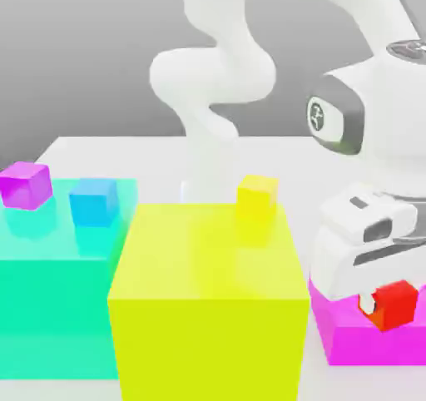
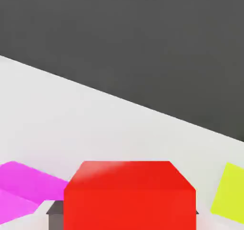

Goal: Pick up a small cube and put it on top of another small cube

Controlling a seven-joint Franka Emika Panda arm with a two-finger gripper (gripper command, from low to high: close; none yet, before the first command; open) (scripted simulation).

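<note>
The small red cube [image 1: 398, 302] sits between the fingers of my gripper [image 1: 386, 309], which is shut on it at the exterior view's lower right. The cube is right at the top face of the flat magenta block [image 1: 358, 337]; I cannot tell whether it still touches it. In the hand view the red cube [image 2: 128, 195] looms large and close, with a dark fingertip [image 2: 54, 215] pressed to its side. A small yellow cube [image 1: 256, 198] rests on the big yellow block [image 1: 208, 299] in the middle.
A big teal block [image 1: 54, 299] stands at the exterior view's left, carrying a small blue cube [image 1: 91, 202] and a small magenta cube [image 1: 25, 183]. The white arm rises behind the yellow block. The hand view catches the magenta block [image 2: 21, 188] and a yellow block [image 2: 231, 193].
</note>
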